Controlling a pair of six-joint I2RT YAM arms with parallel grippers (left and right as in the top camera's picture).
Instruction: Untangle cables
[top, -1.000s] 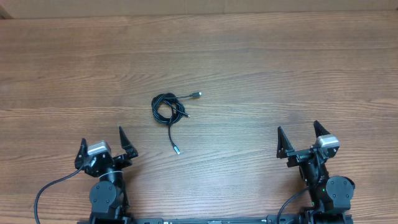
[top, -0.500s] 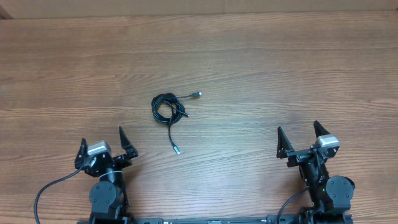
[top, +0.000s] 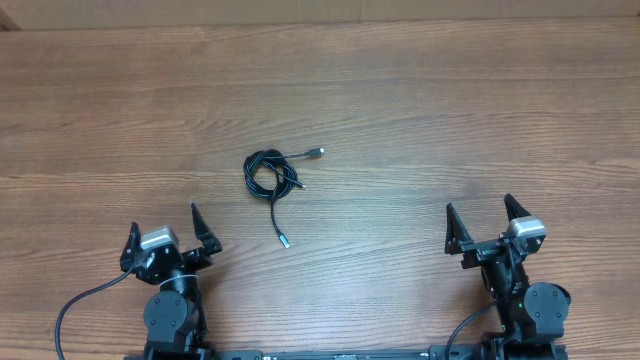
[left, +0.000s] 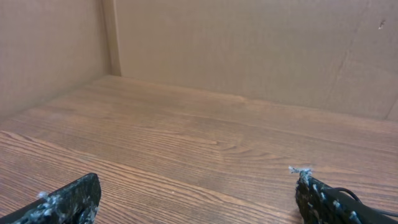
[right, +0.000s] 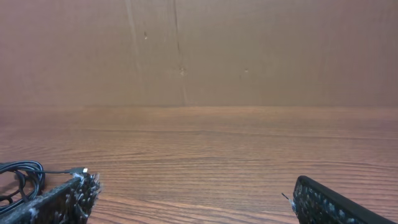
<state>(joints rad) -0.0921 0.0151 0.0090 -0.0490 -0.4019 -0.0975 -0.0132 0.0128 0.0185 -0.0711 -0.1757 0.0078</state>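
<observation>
The wooden surface (top: 450, 100) fills nearly the whole overhead view, its grain running from left to right. In both wrist views a brown cardboard wall (right: 249, 50) stands along its far edge. In the left wrist view a second cardboard panel (left: 43, 50) meets that wall at a corner in the upper left of the frame.

The two arms sit at the bottom edge of the overhead frame. The left arm (top: 170, 310) is at lower left, and a thin black wire (top: 70, 305) curves out from its gripper. The right arm (top: 530, 310) is at lower right.

The left end effector (top: 164, 220) is spread wide and holds nothing. Its two dark fingers (left: 68, 199) show only at the bottom corners of the left wrist view, with bare wood between them. The right end effector (top: 479, 205) is just as wide and also holds nothing. Its fingers (right: 62, 202) likewise sit at the bottom corners of the right wrist view.

The cables (top: 270, 178) lie left of centre in the overhead frame, as a small black coil on the surface. They are well apart from both end effectors and nearer the left one. One strand runs to the upper right and ends in a silver plug (top: 316, 152). Another trails down to a second silver plug (top: 285, 241). A third short end (top: 300, 186) pokes out at the coil's right side.

In the right wrist view the coil (right: 18, 177) shows at lower left, just beyond the finger there. In the left wrist view thin black loops (left: 348, 194) show at lower right, behind the finger.
</observation>
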